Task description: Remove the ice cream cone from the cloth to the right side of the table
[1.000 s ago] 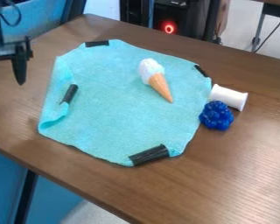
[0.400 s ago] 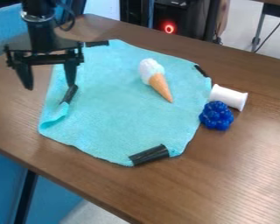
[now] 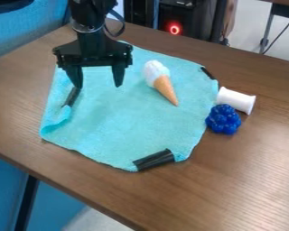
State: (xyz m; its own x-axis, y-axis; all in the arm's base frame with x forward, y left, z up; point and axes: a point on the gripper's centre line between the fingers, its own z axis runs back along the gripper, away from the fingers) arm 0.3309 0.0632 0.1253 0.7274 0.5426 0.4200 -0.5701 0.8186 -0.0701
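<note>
The pincer (image 3: 99, 85) is hanging over the left part of the cloth (image 3: 126, 122), its two fingers pointing down and standing wide apart with nothing between them, which is presumably leaving room for the cone to fit. The ice cream cone (image 3: 165, 87) is lying on its side on the cloth, right of the pincer and apart from it, its white top facing the far edge and its tip slanting toward the near right. Lying like that, it is probably asking for a grip across its narrow width, and its taper could be making a hold near the tip slippery.

Black strips, one at the near edge (image 3: 154, 160) and one at the far right (image 3: 207, 73), are seemingly pinning the cloth so that it isn't dragging along; the left side is folding over itself. Beyond the cloth's right edge, a white spool (image 3: 236, 100) and a blue bumpy object (image 3: 223, 119) are sitting close together, so the drop on the tabletop (image 3: 243, 180) is likely needing to clear them.
</note>
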